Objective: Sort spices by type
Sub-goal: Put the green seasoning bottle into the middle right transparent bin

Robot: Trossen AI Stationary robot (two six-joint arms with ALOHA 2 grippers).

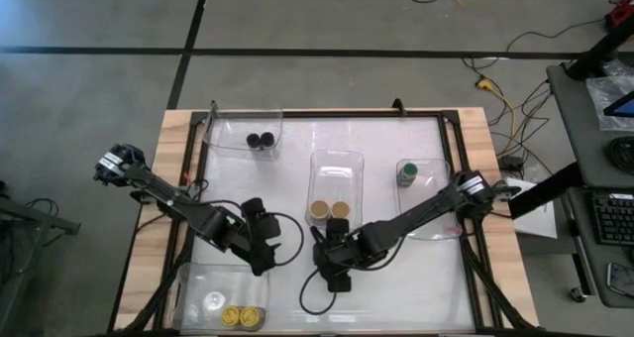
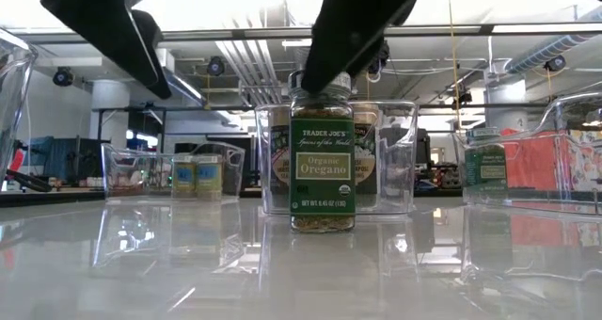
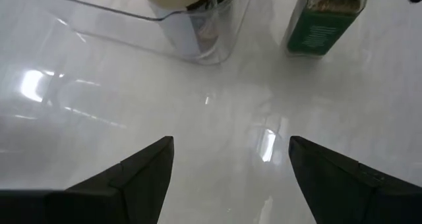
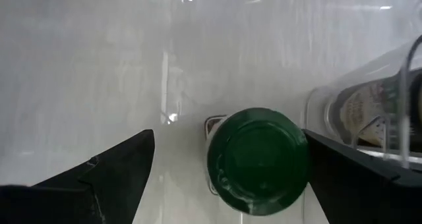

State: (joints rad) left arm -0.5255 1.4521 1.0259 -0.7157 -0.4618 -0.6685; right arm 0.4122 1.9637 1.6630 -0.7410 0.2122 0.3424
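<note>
The right gripper (image 4: 224, 165) hangs directly over a green-lidded oregano jar (image 4: 258, 159), fingers (image 4: 105, 174) spread as wide as they go, one on either side of the lid with a clear gap on the left only: nothing gripped. The jar stands upright on the white desk (image 1: 396, 278), just in front of the middle clear bin (image 1: 337, 168), which holds two tan-lidded jars (image 1: 329, 210) just beyond the fingers. From desk level, the jar's label reads "Organic Oregano" and the dark arm sits right above its lid.

The left gripper (image 3: 231, 178) waits close by to the side, its fingers (image 3: 142, 171) well apart and empty, bare desk between them; the oregano jar and the corner of the middle bin lie ahead of its fingertips.

Farther out: two black-lidded jars (image 1: 262, 139) in the far-left bin (image 1: 223, 139), two yellow-lidded jars (image 1: 241, 317) in the near-left bin (image 1: 188, 278), and a second green-lidded jar (image 1: 407, 171) at the right-hand bin (image 1: 436, 228), well away from both sets of fingers.
</note>
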